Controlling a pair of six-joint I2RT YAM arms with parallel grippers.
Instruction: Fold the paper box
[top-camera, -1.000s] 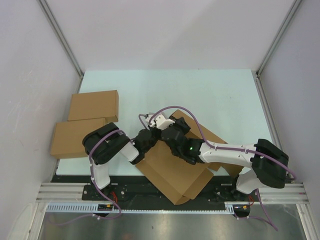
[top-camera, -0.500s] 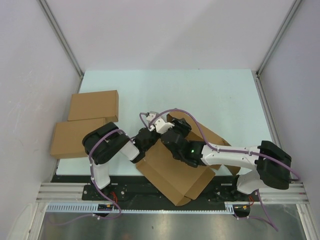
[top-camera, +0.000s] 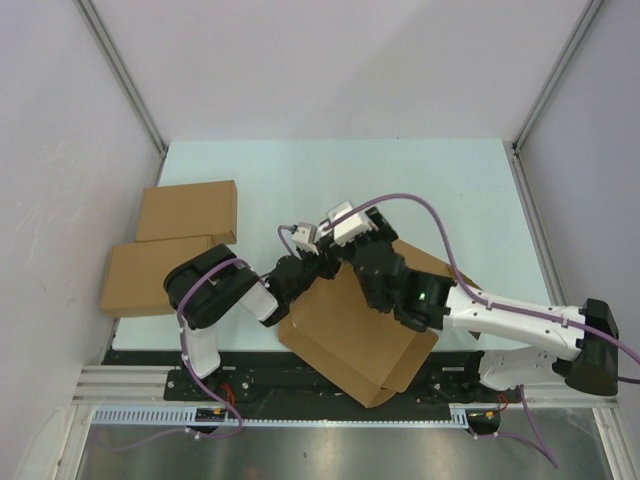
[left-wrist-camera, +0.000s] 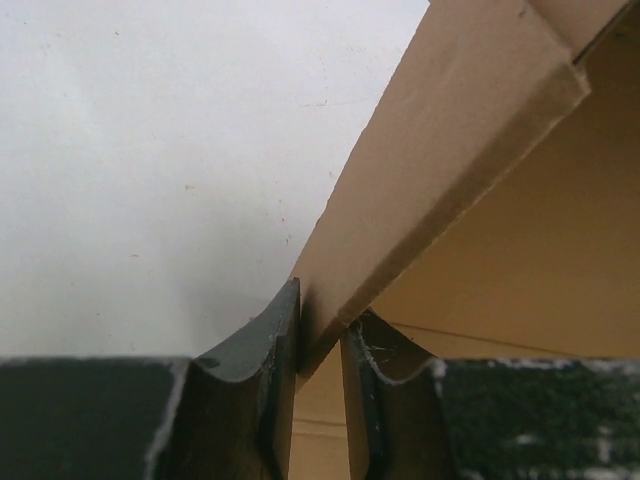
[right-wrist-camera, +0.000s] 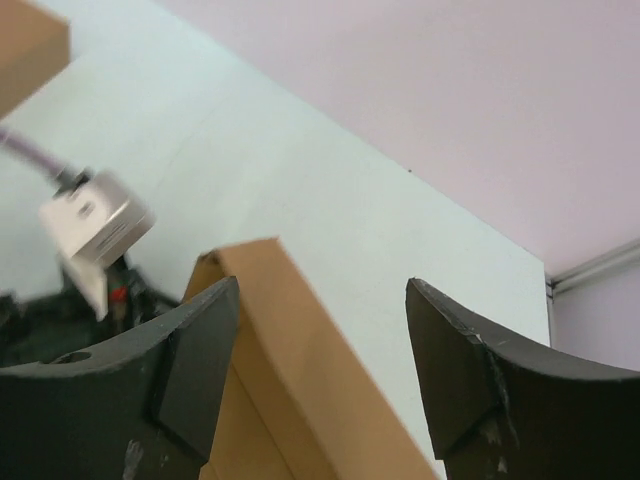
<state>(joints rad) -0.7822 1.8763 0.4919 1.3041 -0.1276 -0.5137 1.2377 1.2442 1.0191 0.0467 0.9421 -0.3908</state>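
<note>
The pale green worktop (top-camera: 400, 180) carries three cardboard pieces. Two flat brown cardboard boxes lie at its left side, the far flat box (top-camera: 187, 211) and the near flat box (top-camera: 150, 276) meeting at a corner, both jutting past the left edge. The partly folded brown cardboard paper box (top-camera: 350, 335) sits askew at near centre, its near corner overhanging the near edge.

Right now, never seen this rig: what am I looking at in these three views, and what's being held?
Two robot arms are bolted at the near edge of a table. One picture looks down from above; the other two come from cameras on each wrist. A half-folded cardboard box lies under the arms. The left pincer is clamped on one raised wall of it. The right pincer is open, held in the air above the box with nothing in its grip. Two closed flat boxes sit at the left.
</note>
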